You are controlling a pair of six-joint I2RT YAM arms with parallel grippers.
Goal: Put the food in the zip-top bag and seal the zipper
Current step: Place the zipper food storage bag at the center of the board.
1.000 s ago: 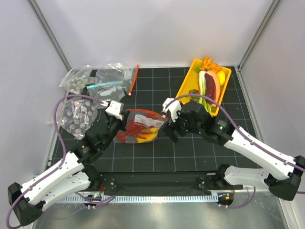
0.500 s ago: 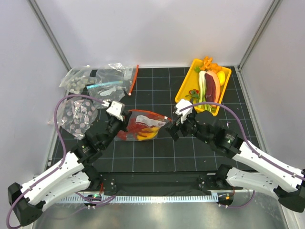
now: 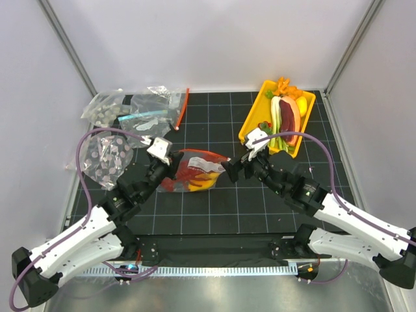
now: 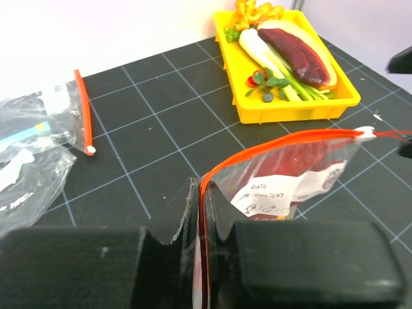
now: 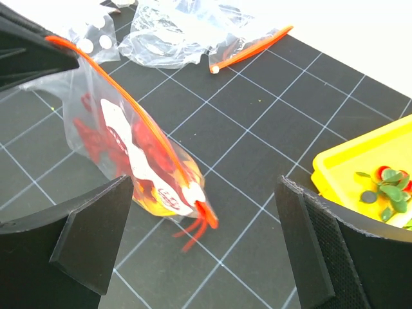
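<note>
Two arms: both reach over the black gridded mat (image 3: pixel 214 208) to a crinkly clear plastic zip-top bag (image 3: pixel 195 172), one at each end of it.
Left gripper (image 4: pixel 203 196): clamped tight, its black pads pinching the near end of the bag's thin red-orange zipper (image 4: pixel 277 138). From above it sits at the bag's left corner.
Right gripper (image 5: pixel 205 206): spread wide, holding nothing. The bag's far corner lies between its fingers (image 5: pixel 96 225) and touches neither.
Bag's place: mid-table, hanging from the left gripper above the mat with the mouth uppermost, just left of the tray but apart from it.
Food: a glossy red toy lobster (image 5: pixel 87 132) and a small rounded yellow piece (image 5: pixel 151 193) lie inside the bag, partly behind its white label.
Zipper: it runs as one single line from the left pinch to a small white tab (image 4: pixel 364 133) at the far end. Whether it is pressed shut all along, I cannot tell.
Tray: a yellow plastic tray (image 3: pixel 249 130) at the right rear holds a dark red-purple slab (image 4: pixel 302 51) and a long white-green leek (image 4: pixel 261 51).
Other bags: clear bags of grey discs (image 3: pixel 107 156) and one with white pieces (image 3: pixel 153 107) lie at the left rear.
</note>
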